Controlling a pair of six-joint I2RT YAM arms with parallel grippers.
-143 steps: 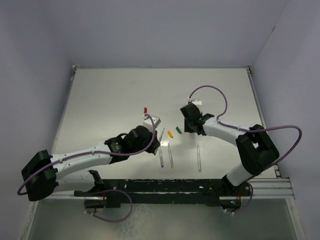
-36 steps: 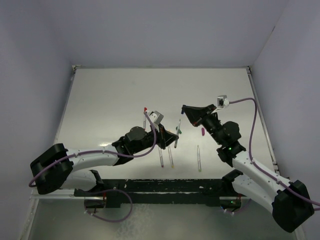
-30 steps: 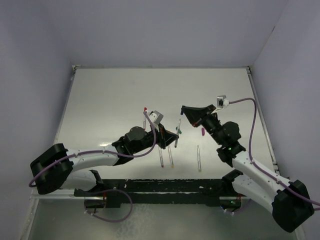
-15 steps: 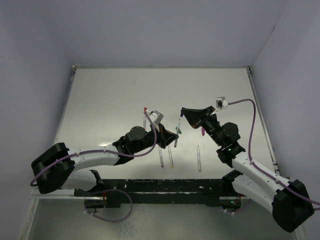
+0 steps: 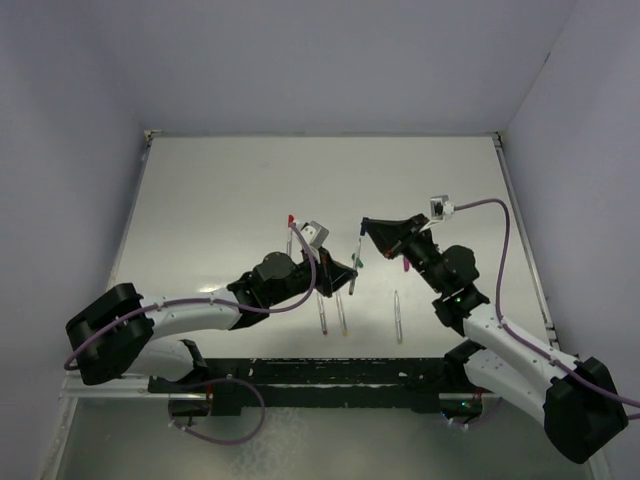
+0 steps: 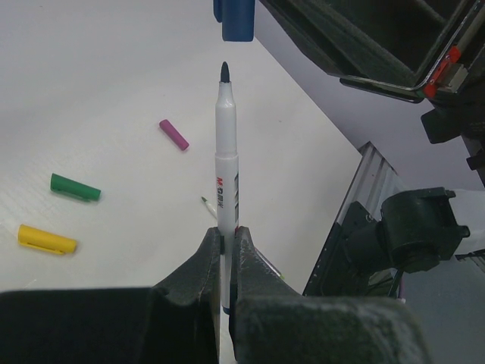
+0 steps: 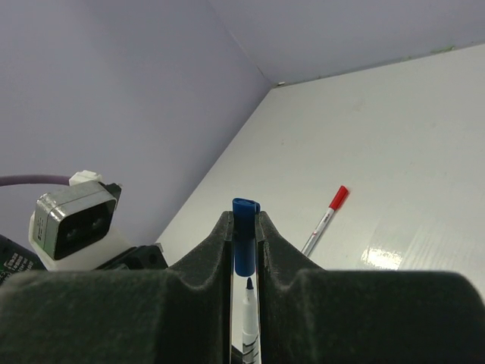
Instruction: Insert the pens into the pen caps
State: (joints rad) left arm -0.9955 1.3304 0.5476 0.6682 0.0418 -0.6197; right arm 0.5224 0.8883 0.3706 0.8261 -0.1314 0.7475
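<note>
My left gripper [image 6: 226, 235] is shut on a white pen [image 6: 226, 152] with a blue tip and holds it upright above the table. My right gripper [image 7: 244, 220] is shut on the blue cap [image 7: 244, 235], whose open end hangs just above the pen tip [image 7: 248, 286], a small gap between them. In the top view the two grippers meet at mid-table, left [image 5: 340, 272] and right [image 5: 368, 226]. The green cap [image 6: 75, 187], yellow cap [image 6: 47, 240] and purple cap [image 6: 173, 134] lie loose on the table. A pen with the red cap on it [image 7: 326, 216] lies farther back.
Three uncapped pens lie near the front edge, at left [image 5: 322, 318], middle [image 5: 341, 315] and right [image 5: 398, 315]. The purple cap [image 5: 405, 265] lies under the right arm. The left arm's wrist camera [image 7: 76, 220] is close to the right gripper. Purple walls enclose the white table.
Both grippers have lifted off the table, one with the pen, the other with the blue cap. In the last second the right gripper moved slightly left, bringing the cap over the pen tip.
</note>
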